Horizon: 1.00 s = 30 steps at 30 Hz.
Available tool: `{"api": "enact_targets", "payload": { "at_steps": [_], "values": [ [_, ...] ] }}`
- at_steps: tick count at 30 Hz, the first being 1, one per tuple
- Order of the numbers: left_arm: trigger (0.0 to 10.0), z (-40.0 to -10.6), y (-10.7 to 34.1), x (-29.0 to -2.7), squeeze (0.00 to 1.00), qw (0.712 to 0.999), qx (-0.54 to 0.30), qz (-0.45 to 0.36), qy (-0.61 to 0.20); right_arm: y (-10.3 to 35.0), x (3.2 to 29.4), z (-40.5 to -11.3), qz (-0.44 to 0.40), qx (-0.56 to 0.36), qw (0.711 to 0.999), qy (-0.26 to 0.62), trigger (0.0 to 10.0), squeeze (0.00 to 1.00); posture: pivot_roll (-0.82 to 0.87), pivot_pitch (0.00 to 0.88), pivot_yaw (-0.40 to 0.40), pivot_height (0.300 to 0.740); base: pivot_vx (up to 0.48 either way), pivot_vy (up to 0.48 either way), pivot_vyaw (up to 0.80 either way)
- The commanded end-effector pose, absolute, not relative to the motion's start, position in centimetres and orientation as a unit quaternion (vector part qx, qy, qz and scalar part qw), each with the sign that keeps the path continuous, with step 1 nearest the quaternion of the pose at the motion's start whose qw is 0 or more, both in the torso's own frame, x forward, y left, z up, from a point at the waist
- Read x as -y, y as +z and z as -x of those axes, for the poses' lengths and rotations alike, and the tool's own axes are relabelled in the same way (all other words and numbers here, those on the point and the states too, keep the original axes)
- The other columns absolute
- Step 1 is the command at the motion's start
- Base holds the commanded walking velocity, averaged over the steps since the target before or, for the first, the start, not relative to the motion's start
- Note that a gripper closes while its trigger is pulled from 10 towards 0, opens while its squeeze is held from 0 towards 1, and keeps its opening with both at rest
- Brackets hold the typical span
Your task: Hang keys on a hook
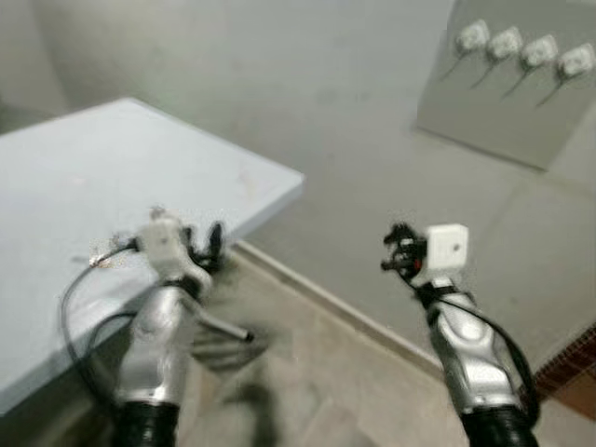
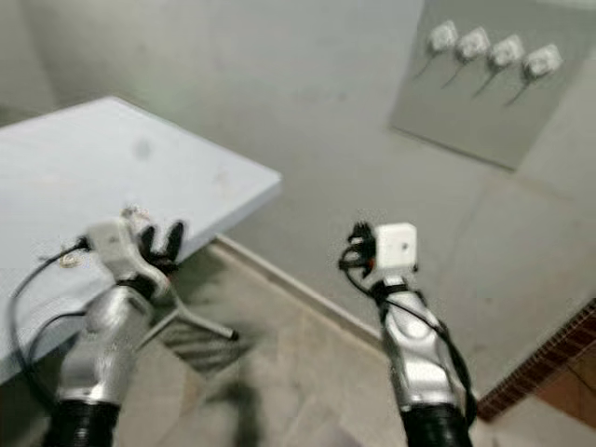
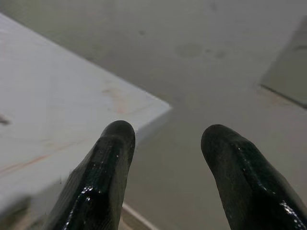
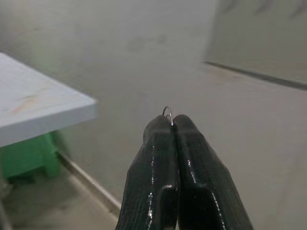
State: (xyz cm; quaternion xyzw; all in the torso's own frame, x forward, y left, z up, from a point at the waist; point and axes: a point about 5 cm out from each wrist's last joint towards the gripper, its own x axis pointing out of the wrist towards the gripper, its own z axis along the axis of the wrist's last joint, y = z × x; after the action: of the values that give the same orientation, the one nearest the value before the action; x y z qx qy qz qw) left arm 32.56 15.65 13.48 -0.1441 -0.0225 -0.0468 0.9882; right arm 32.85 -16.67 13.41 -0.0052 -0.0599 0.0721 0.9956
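Note:
A thin wire key ring (image 4: 167,112) pokes out from between the tips of my right gripper (image 4: 171,120), which is shut on it; the keys themselves are hidden. This gripper (image 1: 396,250) is raised in front of the grey wall, well below and to the left of a row of several white hooks (image 1: 526,51) on a grey board (image 1: 503,116). My left gripper (image 1: 203,240) stands open with nothing between its fingers (image 3: 112,158), beside the near corner of the light blue table (image 1: 93,186).
A skirting strip (image 1: 326,298) runs along the foot of the wall above the tiled floor. Under the table are a metal brace (image 1: 223,328) and something green (image 4: 29,155). Red brickwork (image 1: 573,368) shows at the lower right.

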Motion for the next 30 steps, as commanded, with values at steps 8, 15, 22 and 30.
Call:
{"api": "enact_targets", "payload": {
  "at_steps": [8,15,22,30],
  "values": [
    [10.0,-32.53,13.86,-16.00,0.00,0.989,0.027,0.140,-0.039,14.27,16.33,-33.05,0.008,0.072,0.994,0.078,10.0,0.00,0.20,0.000,-0.027,0.740,0.000,0.000,-0.73],
    [10.0,-32.46,13.76,-15.86,0.00,0.989,0.025,0.143,-0.039,14.30,16.39,-33.06,0.009,0.073,0.995,0.073,10.0,0.00,0.20,0.000,-0.028,0.740,0.000,0.000,-0.69],
    [10.0,-32.40,13.94,-15.72,0.00,0.988,0.026,0.147,-0.050,14.51,16.64,-32.98,0.003,0.080,0.995,0.058,10.0,0.00,0.20,0.000,-0.022,0.740,0.000,0.000,0.00],
    [10.0,-32.38,14.08,-15.72,0.00,0.987,0.029,0.150,-0.054,14.43,16.82,-32.76,-0.001,0.079,0.995,0.053,10.0,0.00,0.19,0.000,-0.019,0.740,0.176,0.000,0.00]
  ]
}}
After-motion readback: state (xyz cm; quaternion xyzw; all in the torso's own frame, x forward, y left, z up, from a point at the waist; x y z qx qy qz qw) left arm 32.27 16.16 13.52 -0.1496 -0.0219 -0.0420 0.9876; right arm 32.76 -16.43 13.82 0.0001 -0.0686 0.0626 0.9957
